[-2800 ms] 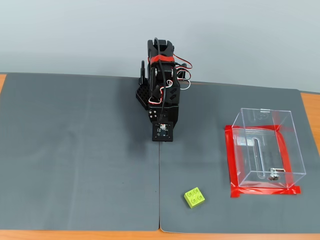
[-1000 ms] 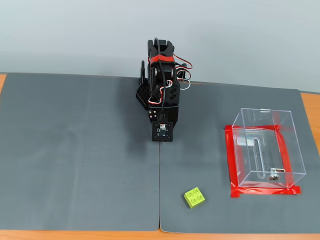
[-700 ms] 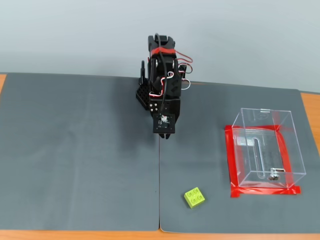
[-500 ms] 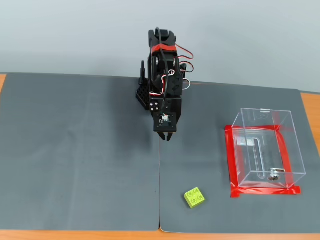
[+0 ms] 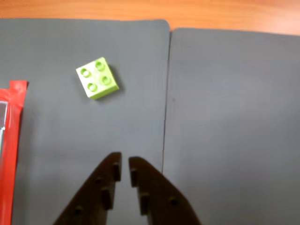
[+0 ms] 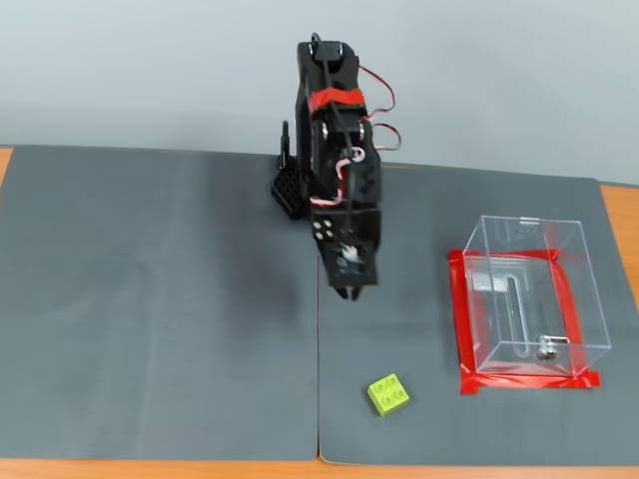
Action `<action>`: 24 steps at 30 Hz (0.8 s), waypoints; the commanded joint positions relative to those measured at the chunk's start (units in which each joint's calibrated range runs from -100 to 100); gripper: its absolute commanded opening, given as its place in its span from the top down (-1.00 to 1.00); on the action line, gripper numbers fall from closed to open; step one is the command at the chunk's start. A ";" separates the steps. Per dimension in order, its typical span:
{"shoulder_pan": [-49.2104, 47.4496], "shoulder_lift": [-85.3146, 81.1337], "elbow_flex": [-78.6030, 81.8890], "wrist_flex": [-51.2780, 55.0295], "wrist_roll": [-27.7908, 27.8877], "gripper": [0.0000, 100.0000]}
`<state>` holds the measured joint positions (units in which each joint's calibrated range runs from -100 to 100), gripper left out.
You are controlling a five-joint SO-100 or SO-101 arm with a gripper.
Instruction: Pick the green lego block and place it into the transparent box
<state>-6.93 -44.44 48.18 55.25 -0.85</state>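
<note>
Reaching Toward a Brick That Sits Off the Gripper's Line

Hanging above the grey mat [image 6: 160, 299], the gripper [image 5: 124, 165] carries nothing, and its jaws stand narrow, only a thin slit between the tips in the wrist view. The green lego block [image 5: 97, 78] lies studs-up on the mat, well apart from the fingertips, ahead of them and to the left in the wrist view, and turned at an angle to them. In the fixed view it [image 6: 387, 393] sits near the mat's front edge, between the mat seam [image 6: 319, 379] and the red tape [image 6: 527, 379] that frames the transparent box [image 6: 531, 291], which holds no brick.

The main risk, as I judge it, is descending with the jaws this narrow: the tips would land on the studs or shove the brick aside. A second is the brick's rotation; unless the wrist squares up to its flat sides, the fingers may pinch corners and it could twist free. A sideways nudge could also slide it toward the tape edge.
</note>
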 commanded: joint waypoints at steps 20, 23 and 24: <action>-11.24 34.47 -27.87 -0.73 6.09 0.96; -11.09 36.59 -30.86 -0.47 6.30 0.96; -11.01 36.93 -31.67 -0.47 6.30 0.96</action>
<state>-18.13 -7.82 21.87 54.90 5.20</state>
